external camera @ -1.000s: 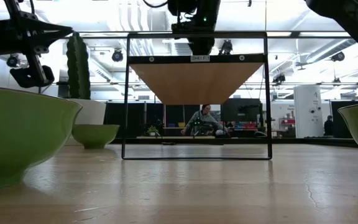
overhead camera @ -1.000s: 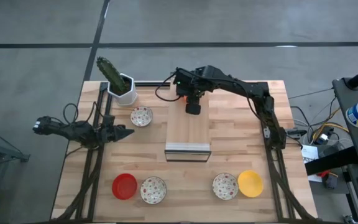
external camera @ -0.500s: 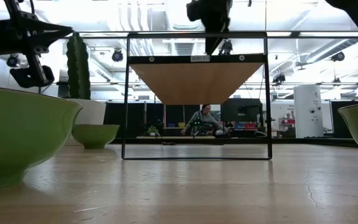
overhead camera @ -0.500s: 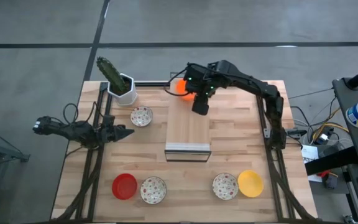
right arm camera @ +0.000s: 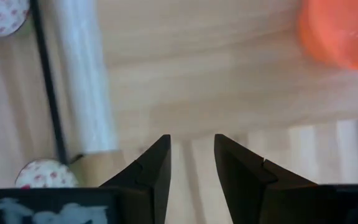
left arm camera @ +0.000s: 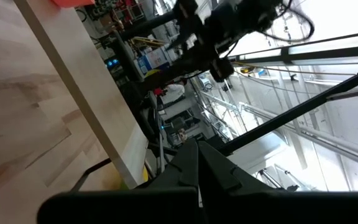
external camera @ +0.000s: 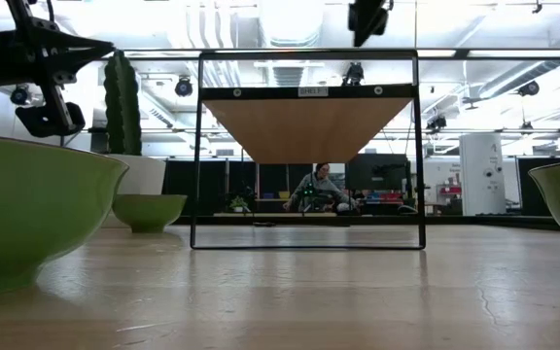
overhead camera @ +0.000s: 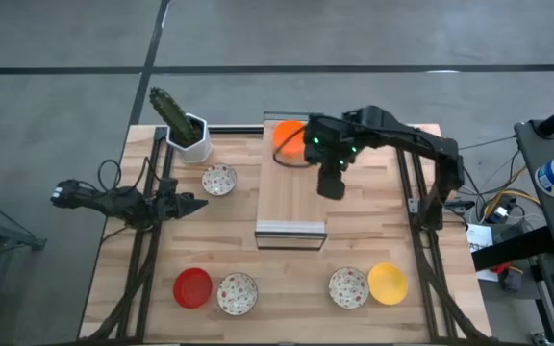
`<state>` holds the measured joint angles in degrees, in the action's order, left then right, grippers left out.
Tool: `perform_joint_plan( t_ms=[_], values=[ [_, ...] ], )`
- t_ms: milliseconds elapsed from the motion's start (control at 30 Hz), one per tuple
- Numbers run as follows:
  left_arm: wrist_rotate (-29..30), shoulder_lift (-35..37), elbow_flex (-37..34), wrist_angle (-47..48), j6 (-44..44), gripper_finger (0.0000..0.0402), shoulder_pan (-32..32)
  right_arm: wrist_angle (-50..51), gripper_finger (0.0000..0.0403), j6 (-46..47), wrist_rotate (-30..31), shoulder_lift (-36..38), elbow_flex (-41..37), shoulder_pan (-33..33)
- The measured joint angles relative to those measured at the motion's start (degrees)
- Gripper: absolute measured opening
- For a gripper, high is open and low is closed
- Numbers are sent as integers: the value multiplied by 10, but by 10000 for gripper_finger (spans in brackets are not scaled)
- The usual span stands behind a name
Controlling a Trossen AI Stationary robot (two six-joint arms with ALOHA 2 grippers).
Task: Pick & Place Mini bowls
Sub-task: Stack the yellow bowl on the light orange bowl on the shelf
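Resting upright: orange bowl [overhead camera: 288, 134] (round) on shelf [overhead camera: 291, 207]; right end effector [overhead camera: 331, 189] released

Orange bowl [overhead camera: 288, 134] on the pale wood shelf [overhead camera: 291, 197]; red bowl [overhead camera: 192, 287], yellow bowl [overhead camera: 388, 283], three white red-speckled bowls [overhead camera: 219, 180]; green cactus [overhead camera: 169, 112].

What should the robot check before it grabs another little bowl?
1. Orange bowl left on the shelf top, at the back end: ok.
2. Right gripper empty and open, over the shelf's right edge: ok.
3. Left gripper out of the way at the table's left side: ok; fingers: cannot tell.
4. Five bowls on the table: a speckled one near the cactus pot, plus the red bowl, two speckled ones, and the yellow bowl along the front: ok.
5. Free room on the shelf top: ok.
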<state>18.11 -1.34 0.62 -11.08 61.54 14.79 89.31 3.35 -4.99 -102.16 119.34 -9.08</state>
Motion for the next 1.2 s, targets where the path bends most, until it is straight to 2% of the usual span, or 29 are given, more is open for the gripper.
perform_joint_plan(
  t_ms=[333,500,667,900,1100,1200],
  values=[
    [0,0,0,0,0,0,0,-42,105,124,2,137,-213,87],
    [0,0,0,0,1,0,0,-62,97,185,1,213,-318,156],
    [0,0,0,2,-1,0,0,-110,91,204,-1,271,-423,235],
    [0,0,0,4,1,0,0,-146,91,316,-6,302,-549,317],
    [0,0,0,4,6,0,0,-190,91,332,-74,298,-622,367],
    [0,0,0,4,9,0,0,-210,91,339,-79,298,-645,385]
  ],
)
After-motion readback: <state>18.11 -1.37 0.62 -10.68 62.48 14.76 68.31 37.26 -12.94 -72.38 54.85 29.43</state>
